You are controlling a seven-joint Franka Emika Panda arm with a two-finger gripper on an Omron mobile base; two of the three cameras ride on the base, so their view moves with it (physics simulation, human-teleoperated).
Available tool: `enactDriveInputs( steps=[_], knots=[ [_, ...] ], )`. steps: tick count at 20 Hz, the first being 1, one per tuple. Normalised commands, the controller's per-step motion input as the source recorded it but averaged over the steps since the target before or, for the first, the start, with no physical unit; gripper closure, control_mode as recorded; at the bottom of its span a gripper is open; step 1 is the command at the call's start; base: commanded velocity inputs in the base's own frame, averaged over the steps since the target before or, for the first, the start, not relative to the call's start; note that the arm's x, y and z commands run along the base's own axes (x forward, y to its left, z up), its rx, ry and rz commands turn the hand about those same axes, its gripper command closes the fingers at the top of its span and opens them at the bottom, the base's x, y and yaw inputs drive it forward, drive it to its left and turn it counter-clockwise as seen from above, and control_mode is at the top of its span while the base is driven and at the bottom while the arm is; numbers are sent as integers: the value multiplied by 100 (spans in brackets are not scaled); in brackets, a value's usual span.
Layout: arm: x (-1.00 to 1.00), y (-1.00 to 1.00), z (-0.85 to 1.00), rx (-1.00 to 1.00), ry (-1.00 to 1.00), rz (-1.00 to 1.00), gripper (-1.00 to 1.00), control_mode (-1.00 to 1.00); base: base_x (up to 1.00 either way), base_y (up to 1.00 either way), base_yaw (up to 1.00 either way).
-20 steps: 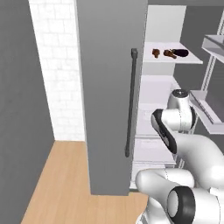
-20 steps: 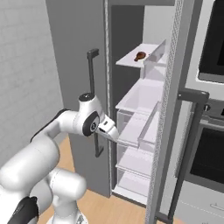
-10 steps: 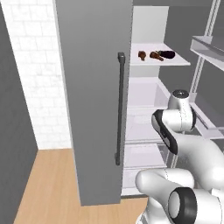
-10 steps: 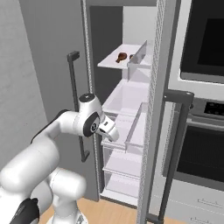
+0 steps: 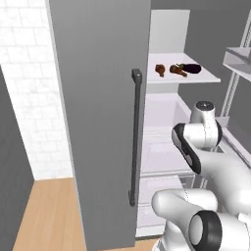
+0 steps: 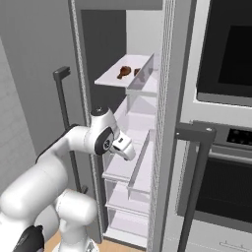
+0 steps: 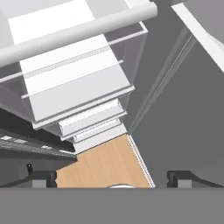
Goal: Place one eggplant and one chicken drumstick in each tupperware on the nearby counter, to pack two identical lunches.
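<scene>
- Open fridge (image 5: 166, 147) ahead, grey door (image 5: 98, 112) swung out on the left of the left base view, long dark bar handle (image 5: 134, 137) running down its edge.
- Upper white shelf (image 5: 206, 76) carrying the food: dark purple eggplant (image 5: 190, 68) toward the right, brown chicken drumstick (image 5: 178, 71) just beside it, second drumstick (image 5: 160, 69) a little further left.
- Same shelf (image 6: 110, 78) in the right base view, one drumstick (image 6: 124, 72) lying on it, another small brown item (image 6: 136, 72) near the door-side edge; too small to tell what.
- Arm bent in front of the middle shelves, hand end (image 6: 123, 146) pointing down and inward toward the clear drawers (image 6: 129, 170), well below the food shelf.
- Gripper (image 7: 112, 177) with jaws spread wide, the two dark fingertips (image 7: 41, 178) at opposite corners of the hand view, nothing between them.
- Hand view looking down past stacked clear fridge drawers (image 7: 78, 87) to a patch of wooden floor (image 7: 103, 164).
- Built-in oven (image 6: 226, 54) with dark glass right of the fridge, second one below it with a bar handle (image 6: 196, 134).
- White brick wall (image 5: 29, 88) left of the fridge door.
</scene>
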Motion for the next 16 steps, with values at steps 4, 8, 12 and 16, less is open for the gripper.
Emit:
enactDriveInputs(
  steps=[4,8,12,16],
  knots=[
    [0,0,0,0,0,0,-100,100,28,-6,0],
    [37,-15,100,-1,-2,0,-100,-100,0,0,0],
    [19,0,100,-18,-23,3,-100,-100,0,0,0],
    [-17,-3,100,-22,-35,19,-100,-100,0,0,0]
  ],
)
